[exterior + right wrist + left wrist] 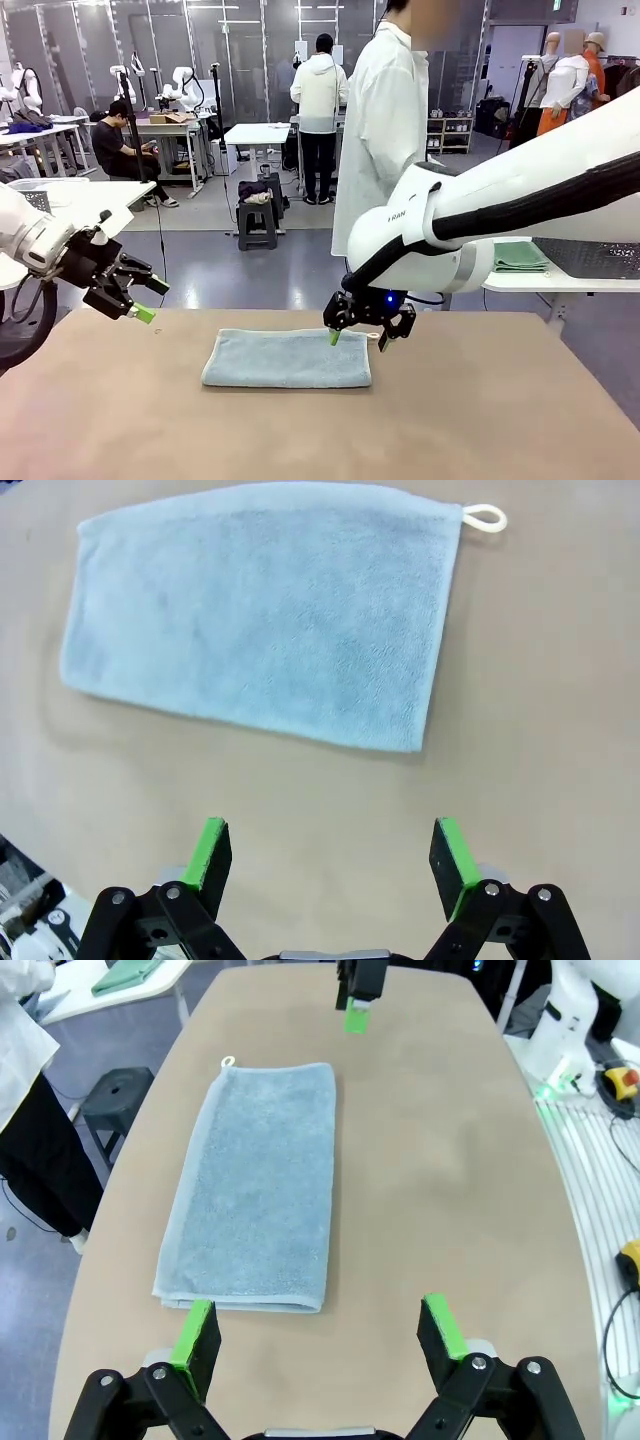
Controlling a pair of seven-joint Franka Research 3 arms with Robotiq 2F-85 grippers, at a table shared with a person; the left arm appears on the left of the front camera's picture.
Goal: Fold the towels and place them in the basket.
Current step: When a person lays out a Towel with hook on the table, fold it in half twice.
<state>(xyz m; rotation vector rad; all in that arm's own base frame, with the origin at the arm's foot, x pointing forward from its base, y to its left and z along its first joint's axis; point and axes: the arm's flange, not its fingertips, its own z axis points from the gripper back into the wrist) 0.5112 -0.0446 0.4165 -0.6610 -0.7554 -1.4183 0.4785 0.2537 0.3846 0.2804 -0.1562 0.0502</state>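
A tan table [500, 420] stood in a big workshop, with white benches and other people farther back. A person in a white coat [385, 130] stood at its far side.

The pale blue towel [287, 358] lay flat near the middle of the table as a long rectangle, its length running left to right. Its white loop [229, 1061] stuck out from the far corner at the robot's right end. In the right wrist view the towel [265, 620] was smooth, with the loop [487, 518] at its top corner.

The right gripper [358, 340] pointed down just beside the towel's right end, well above the surface. Its jaws were spread and held nothing [335, 855], with bare table between the pads and the towel's edge.

The left gripper [152, 300] hung above the table's left edge, tilted toward the towel. It too was spread wide and empty [318, 1335], and clear of the towel's near end [255, 1190].

A dark lattice-sided basket [590, 258] sat on a white side table at the right, next to a folded green cloth [520, 257].
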